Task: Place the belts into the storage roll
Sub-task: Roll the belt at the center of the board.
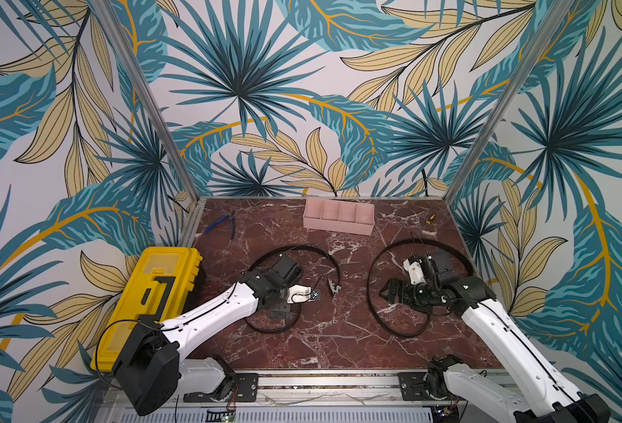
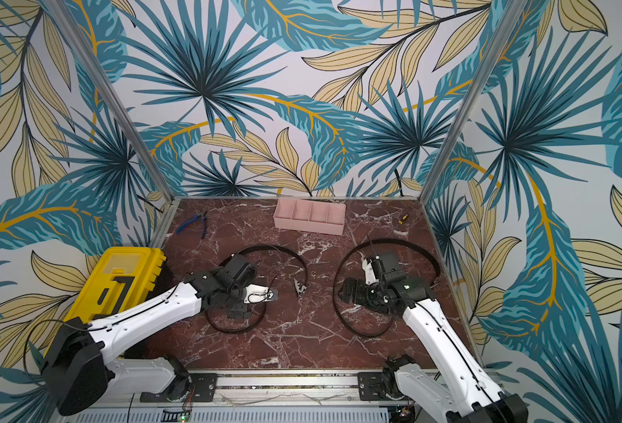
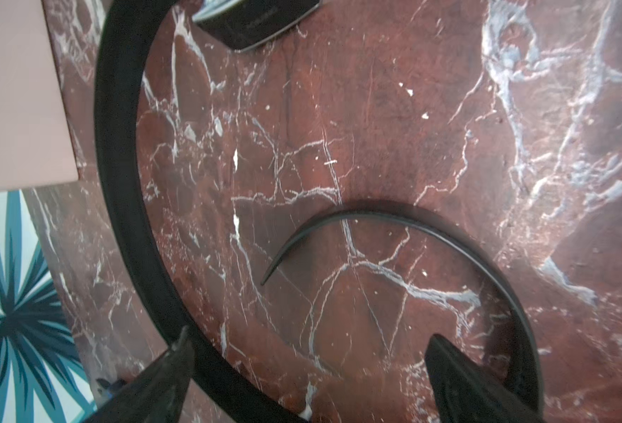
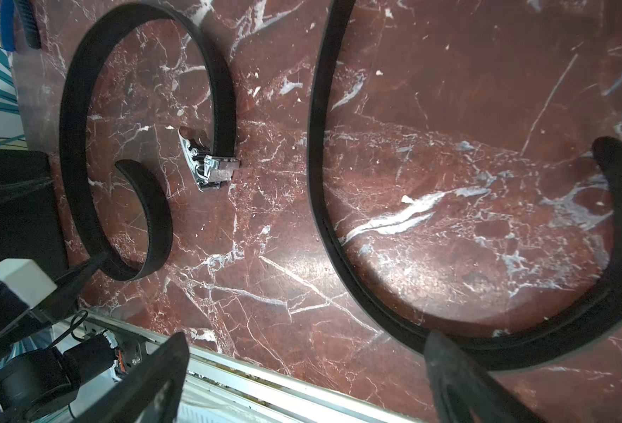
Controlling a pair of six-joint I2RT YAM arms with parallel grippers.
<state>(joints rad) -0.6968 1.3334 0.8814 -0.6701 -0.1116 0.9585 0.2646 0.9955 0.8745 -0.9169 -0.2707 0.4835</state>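
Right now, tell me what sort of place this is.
Probably a staged robot test cell, not a lived-in room: leaf-print wall panels on aluminium posts box in a marble-pattern tabletop, and the left arm and right arm are mounted on a rail at its near edge.

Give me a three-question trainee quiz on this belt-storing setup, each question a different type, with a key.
1. How many compartments does the pink storage roll have?
2. True or false: the belt showing its silver buckle and the second belt both lie on the marble table, outside the roll.
3. The left gripper is: A) open and empty; B) shut on a belt; C) out of view.
Key: 1 four; 2 true; 3 A.
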